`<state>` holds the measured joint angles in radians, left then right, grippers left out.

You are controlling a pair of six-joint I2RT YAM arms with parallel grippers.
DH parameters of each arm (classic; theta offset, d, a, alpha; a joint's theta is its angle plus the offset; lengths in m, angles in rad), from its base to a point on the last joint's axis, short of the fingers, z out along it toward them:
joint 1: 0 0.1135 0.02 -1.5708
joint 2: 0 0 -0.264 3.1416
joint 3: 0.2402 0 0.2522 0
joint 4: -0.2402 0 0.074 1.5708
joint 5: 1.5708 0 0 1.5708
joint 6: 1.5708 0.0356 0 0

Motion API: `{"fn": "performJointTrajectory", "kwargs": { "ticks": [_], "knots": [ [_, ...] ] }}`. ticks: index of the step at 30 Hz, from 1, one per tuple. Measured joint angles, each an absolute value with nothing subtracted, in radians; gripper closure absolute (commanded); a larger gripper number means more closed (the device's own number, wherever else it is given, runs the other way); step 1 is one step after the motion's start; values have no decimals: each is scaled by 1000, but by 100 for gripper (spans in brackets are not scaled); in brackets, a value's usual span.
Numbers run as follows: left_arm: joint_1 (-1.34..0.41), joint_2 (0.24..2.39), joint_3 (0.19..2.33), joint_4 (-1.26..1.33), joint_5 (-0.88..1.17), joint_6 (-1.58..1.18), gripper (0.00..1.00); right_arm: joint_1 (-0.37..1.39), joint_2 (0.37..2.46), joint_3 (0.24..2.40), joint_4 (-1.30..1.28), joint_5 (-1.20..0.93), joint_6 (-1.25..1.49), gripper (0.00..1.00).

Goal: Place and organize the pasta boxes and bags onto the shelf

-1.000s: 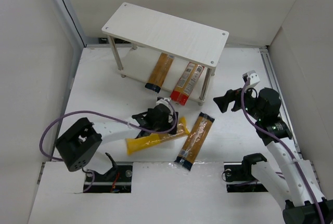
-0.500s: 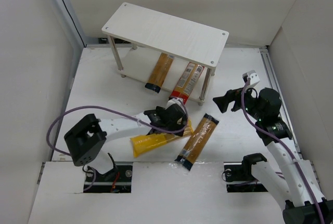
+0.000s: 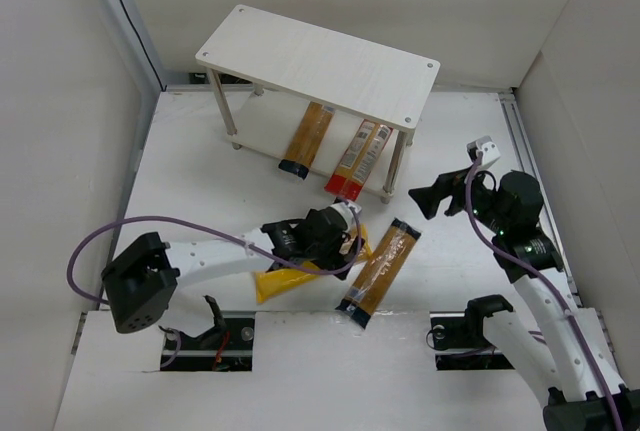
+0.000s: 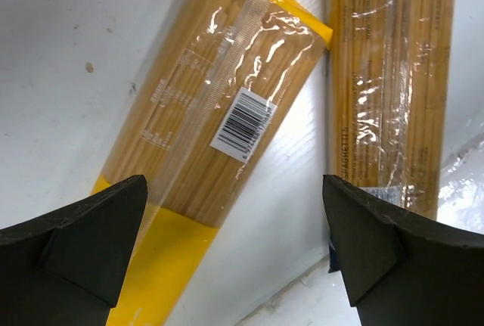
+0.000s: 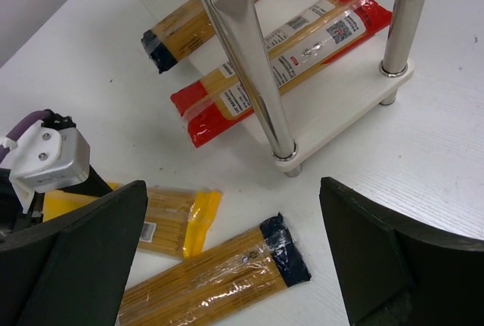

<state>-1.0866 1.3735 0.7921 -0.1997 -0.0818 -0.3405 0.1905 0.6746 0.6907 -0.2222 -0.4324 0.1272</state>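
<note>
The left claw (image 4: 234,186) hovers spread wide over the yellow spaghetti bag (image 4: 204,114), gripping nothing. The bag lies flat on the tabletop (image 3: 200,171), just beside a clear spaghetti bag (image 3: 380,266). A red spaghetti pack (image 5: 287,54) and a second clear bag (image 3: 308,138) already lie on the lower board of the shelf (image 3: 320,61). The right claw (image 5: 233,186) hangs near the shelf, equally wide and empty. The step in hand looks like picking up the yellow bag — next, lower and close across its width
</note>
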Motion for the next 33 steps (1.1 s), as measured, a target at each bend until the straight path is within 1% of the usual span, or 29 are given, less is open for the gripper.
{"fn": "performJointTrajectory", "kwargs": {
  "ticks": [3, 4, 9, 10, 12, 19, 24, 32, 33],
  "knots": [
    [-1087, 1400, 814, -222, -109, -329, 0, 191, 680, 691, -222, -440, 126, 0],
    [-1092, 1428, 836, -238, -118, -325, 2, 191, 682, 691, -222, -443, 126, 0],
    [-1139, 1616, 959, -283, -167, -281, 3, 192, 689, 691, -222, -453, 121, 0],
    [-1155, 1656, 987, -301, -190, -265, 5, 192, 689, 691, -222, -454, 120, 0],
    [-1185, 1706, 1029, -336, -236, -238, 5, 194, 689, 691, -222, -455, 120, 0],
    [-1207, 1730, 1057, -392, -304, -191, 6, 198, 687, 691, -222, -476, 112, 0],
    [-1205, 1740, 1075, -425, -366, -167, 5, 198, 688, 691, -222, -485, 109, 0],
    [-1153, 1740, 1067, -384, -336, -82, 5, 198, 688, 691, -222, -488, 109, 0],
    [-1149, 1740, 1067, -378, -328, -73, 3, 198, 688, 691, -222, -488, 109, 0]
  ]
}}
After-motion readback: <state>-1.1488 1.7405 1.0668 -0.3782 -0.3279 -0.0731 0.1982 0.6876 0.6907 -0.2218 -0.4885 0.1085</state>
